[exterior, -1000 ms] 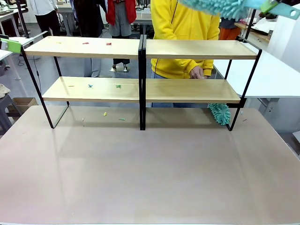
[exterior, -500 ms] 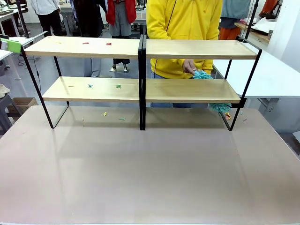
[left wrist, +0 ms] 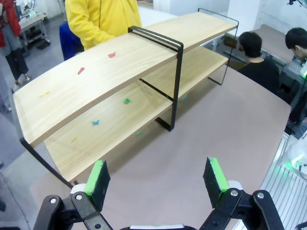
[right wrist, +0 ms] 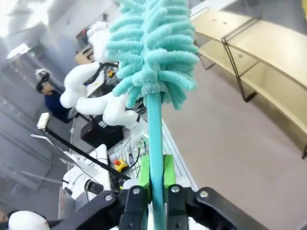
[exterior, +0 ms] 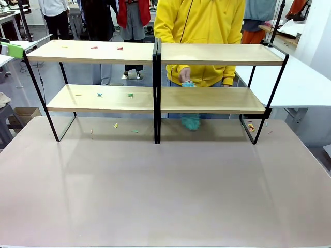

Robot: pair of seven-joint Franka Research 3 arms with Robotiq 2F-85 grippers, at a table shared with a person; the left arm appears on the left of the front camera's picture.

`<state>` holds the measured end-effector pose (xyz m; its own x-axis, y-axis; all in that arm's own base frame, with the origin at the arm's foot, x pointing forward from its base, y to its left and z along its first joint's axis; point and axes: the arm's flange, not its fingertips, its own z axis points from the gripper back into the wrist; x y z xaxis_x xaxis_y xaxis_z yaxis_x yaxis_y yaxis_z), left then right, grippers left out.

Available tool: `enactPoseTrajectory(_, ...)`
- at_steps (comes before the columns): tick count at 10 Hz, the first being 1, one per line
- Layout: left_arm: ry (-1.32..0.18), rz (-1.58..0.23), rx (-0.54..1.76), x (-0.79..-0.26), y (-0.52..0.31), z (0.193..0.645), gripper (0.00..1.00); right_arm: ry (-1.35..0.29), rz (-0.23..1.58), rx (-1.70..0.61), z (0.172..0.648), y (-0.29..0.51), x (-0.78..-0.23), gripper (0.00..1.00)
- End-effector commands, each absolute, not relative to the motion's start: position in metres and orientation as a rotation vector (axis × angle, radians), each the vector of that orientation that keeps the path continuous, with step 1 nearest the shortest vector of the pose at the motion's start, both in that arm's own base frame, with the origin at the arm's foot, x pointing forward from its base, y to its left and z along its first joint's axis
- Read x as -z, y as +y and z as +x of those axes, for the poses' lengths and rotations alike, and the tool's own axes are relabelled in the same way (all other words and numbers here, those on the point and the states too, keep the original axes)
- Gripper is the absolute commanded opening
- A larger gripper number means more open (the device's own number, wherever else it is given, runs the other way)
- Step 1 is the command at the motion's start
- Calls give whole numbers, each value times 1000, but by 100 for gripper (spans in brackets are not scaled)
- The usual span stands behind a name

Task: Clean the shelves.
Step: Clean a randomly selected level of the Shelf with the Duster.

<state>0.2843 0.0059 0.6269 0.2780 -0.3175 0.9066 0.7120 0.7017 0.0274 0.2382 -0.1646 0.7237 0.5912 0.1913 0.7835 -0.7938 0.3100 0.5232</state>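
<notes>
two dusters (right wrist: 152, 48) (exterior: 190, 122), one rack (exterior: 217, 54)

Behind the shelves (exterior: 217, 54), the person's (exterior: 199, 26) teal duster (exterior: 190, 122) is broken by the lower board: a tuft shows at the hand (exterior: 185, 75) above it, a fluffy end below, the stretch between hidden. Coloured scraps (exterior: 120, 48) on the shelves' left boards are too small to identify. On the robot's side of the shelves, the second duster (right wrist: 151, 48), clamped in the right gripper (right wrist: 154, 178), loses its tip to the top edge.

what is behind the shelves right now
A person in a yellow top, one hand holding a teal duster at the lower board. That board covers the duster's middle and part of the person's body.
</notes>
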Motion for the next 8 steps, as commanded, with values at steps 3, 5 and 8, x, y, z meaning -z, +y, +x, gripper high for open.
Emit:
enactPoseTrajectory(3,-1088,-426,719,-626,5,285,100,-693,1056,-686,228,-174,-710,13)
enactPoseTrajectory(5,-1088,-426,719,-626,5,285,100,-693,1056,-686,228,-174,-710,13)
enactPoseTrajectory(8,-1088,-426,719,-626,5,285,100,-693,1056,-686,228,-174,-710,13)
